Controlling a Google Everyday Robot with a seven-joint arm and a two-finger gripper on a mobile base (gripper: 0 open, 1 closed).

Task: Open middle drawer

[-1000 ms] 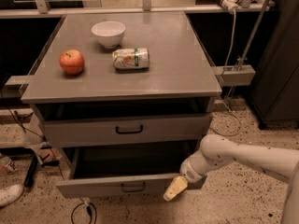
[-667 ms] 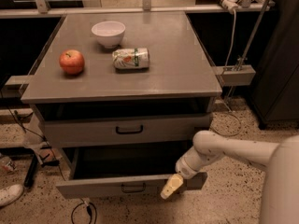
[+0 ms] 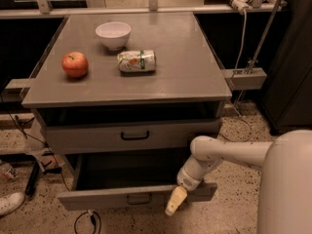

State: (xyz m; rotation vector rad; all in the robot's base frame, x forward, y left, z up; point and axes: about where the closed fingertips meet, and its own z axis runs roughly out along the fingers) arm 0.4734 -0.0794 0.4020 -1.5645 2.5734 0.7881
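The grey cabinet [image 3: 190, 77] stands at centre. Its middle drawer [image 3: 97, 199], low and near, is pulled out, dark inside, with a shallow grey front. The gripper [image 3: 175, 201] hangs at the front's right part; its spread cannot be told. A small dark loop handle [image 3: 139, 198] sits centred on the front.

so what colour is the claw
Pale cream-yellow; the claw sits at the front of the middle drawer. Camera view.
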